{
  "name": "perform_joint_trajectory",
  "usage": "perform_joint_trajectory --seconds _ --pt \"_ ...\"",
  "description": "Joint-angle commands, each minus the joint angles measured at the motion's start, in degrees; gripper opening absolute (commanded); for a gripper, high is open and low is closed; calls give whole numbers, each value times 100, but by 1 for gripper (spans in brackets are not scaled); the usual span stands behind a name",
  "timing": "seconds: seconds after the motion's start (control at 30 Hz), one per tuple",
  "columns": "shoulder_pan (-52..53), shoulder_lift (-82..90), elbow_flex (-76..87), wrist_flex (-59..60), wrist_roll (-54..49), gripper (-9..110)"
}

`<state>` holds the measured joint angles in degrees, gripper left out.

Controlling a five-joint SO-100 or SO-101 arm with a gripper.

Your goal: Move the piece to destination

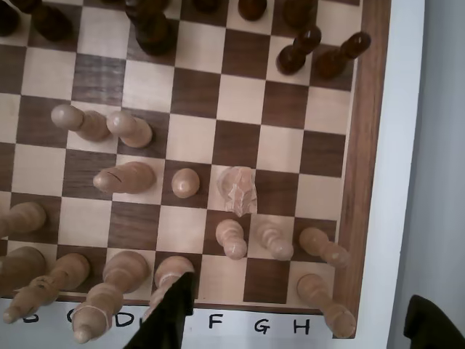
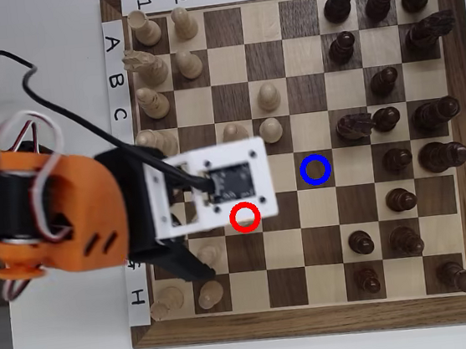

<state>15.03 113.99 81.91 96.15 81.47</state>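
Above the board, gripper (image 1: 290, 320) hangs parted, holding nothing.

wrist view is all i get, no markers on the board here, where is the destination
Observer: The overhead view shows a blue ring on the dark square at row E, column 5.
Operator: anything standing on it
Observer: No, that square is bare inside the ring.
Operator: any other marker
Observer: A red ring sits on the light square at row F, column 3, right at the edge of the arm's white camera mount.
Operator: closest dark piece along row e
Observer: A dark pawn on column 7, one bare square past the blue ring.
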Motion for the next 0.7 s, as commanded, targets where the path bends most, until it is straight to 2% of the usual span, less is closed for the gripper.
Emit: perform_joint_trajectory --seconds 0.0,0.33,0.67 --pt "149 -176 0 18 -9 27" --pt "343 -545 246 -149 -9 18" --pt "-9 -853 466 -598 -35 15"
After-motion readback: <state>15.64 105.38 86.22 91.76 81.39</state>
